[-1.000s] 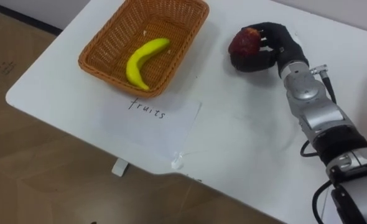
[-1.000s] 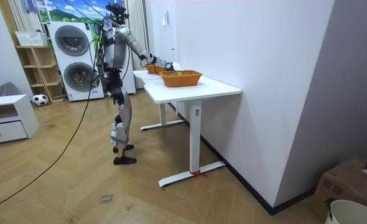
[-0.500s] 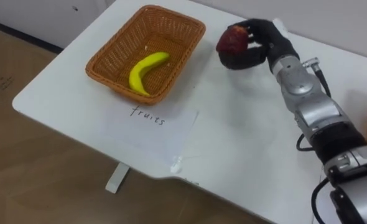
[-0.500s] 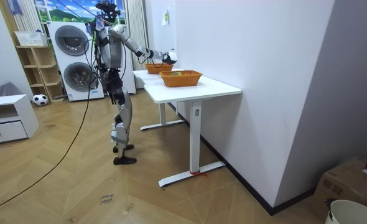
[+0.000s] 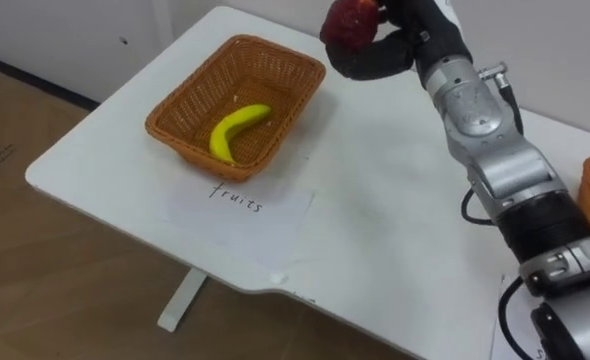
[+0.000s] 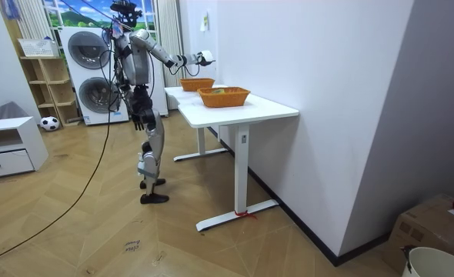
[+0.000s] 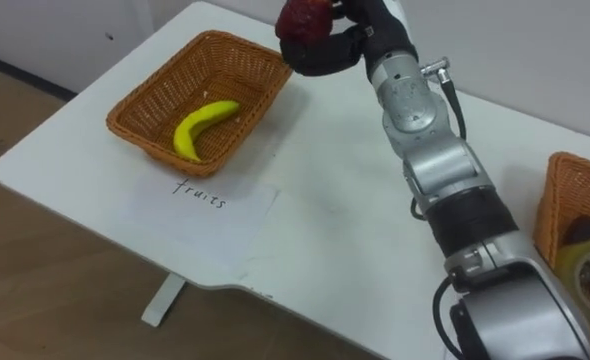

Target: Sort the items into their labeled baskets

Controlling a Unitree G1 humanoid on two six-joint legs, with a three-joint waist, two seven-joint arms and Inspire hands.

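My right hand (image 5: 390, 45) (image 7: 335, 45) is raised above the white table (image 5: 375, 210), its dark fingers curled round a dark red apple (image 5: 350, 20) (image 7: 303, 18). The apple hangs in the air just right of the far corner of the fruit basket (image 5: 190, 135) (image 7: 145, 130). That wicker basket holds a yellow banana (image 5: 233, 128) (image 7: 203, 126). A paper sheet with handwriting (image 5: 240, 205) lies in front of it. In the room view I stand at the table's end with the right arm (image 6: 169, 55) stretched out high over the baskets.
A second wicker basket (image 7: 565, 200) sits at the table's right side with a roll of tape (image 7: 587, 270) and a dark item in it. Both baskets (image 6: 223, 95) stand on the table in the room view. Wooden floor lies below the table's left edge.
My right hand has lifted the apple off the table and carried it up and left toward the fruit basket. The camera view has shifted too.
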